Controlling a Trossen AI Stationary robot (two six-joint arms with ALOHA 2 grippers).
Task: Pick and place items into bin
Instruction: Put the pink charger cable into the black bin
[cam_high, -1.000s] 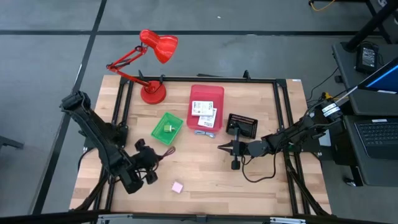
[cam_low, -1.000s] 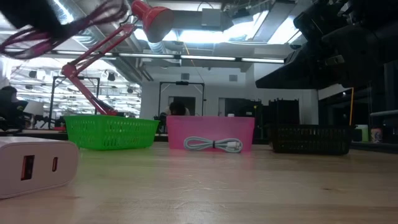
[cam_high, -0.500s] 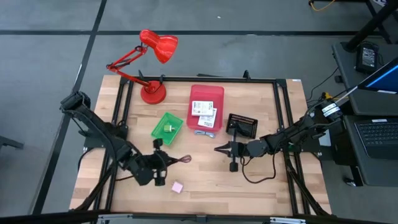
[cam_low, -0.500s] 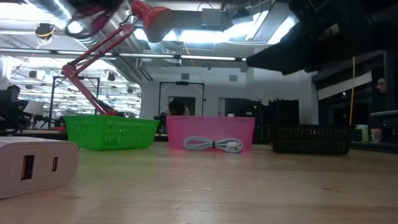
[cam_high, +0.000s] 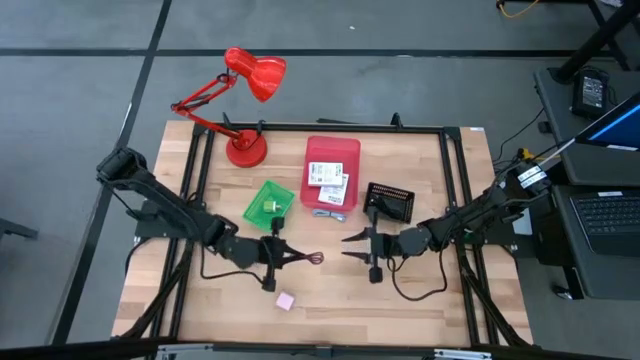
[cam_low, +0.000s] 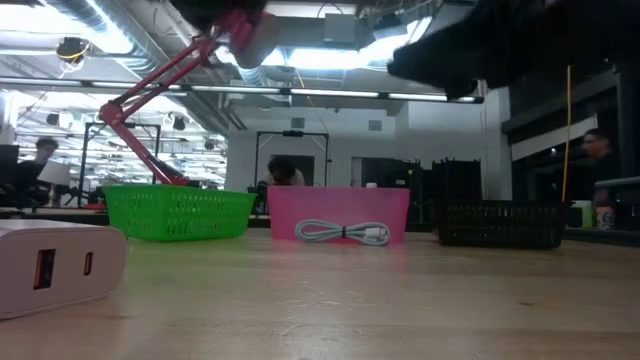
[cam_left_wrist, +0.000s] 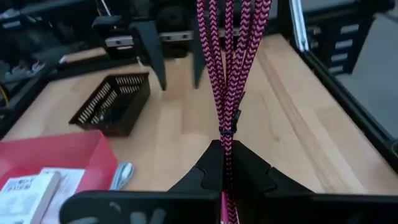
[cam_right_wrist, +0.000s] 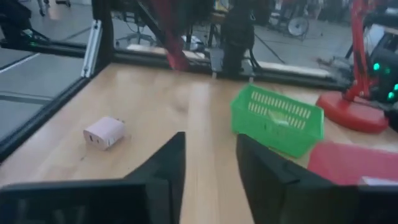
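The left pincer grips the purple cord, held above the counter centre, nearer the front edge. The right pincer faces it, fingers partly open and empty. Transfer advice: close on the cord's free loop before the left releases.
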